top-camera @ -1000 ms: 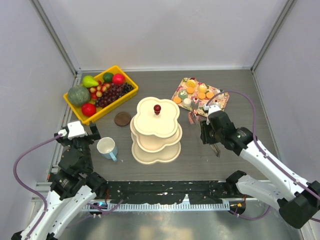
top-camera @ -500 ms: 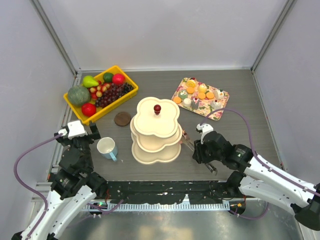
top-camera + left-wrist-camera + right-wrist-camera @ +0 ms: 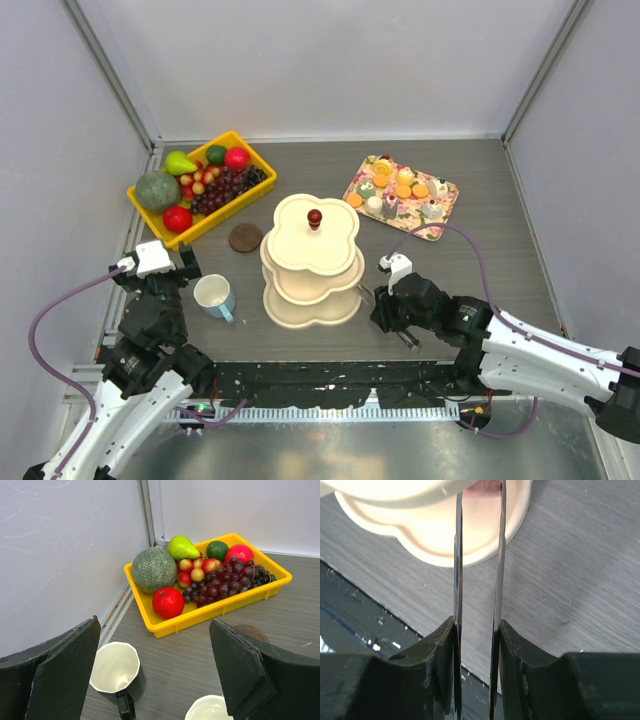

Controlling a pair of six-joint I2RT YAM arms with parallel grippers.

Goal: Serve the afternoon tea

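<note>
The cream three-tier stand [image 3: 310,262] with a red knob [image 3: 314,217] stands mid-table. My right gripper [image 3: 385,308] is shut on metal tongs [image 3: 457,555]. The tong tips reach under the middle tier and pinch a small pink pastry [image 3: 487,486] over the bottom tier [image 3: 445,530]. Other pastries and orange biscuits [image 3: 395,188] lie on the floral tray. The pale blue mug [image 3: 215,297] stands left of the stand. The dark mug [image 3: 116,669], white inside, sits below my open, empty left gripper [image 3: 160,680] and is hidden in the top view.
The yellow bin of fruit [image 3: 215,225] is at the back left, also in the left wrist view [image 3: 210,612]. The floral tray [image 3: 447,210] is at the back right. A brown round disc [image 3: 245,237] lies between the bin and the stand.
My right arm has swung from the floral tray down and left to the stand's bottom tier, carrying the tongs. The left arm has not moved.
</note>
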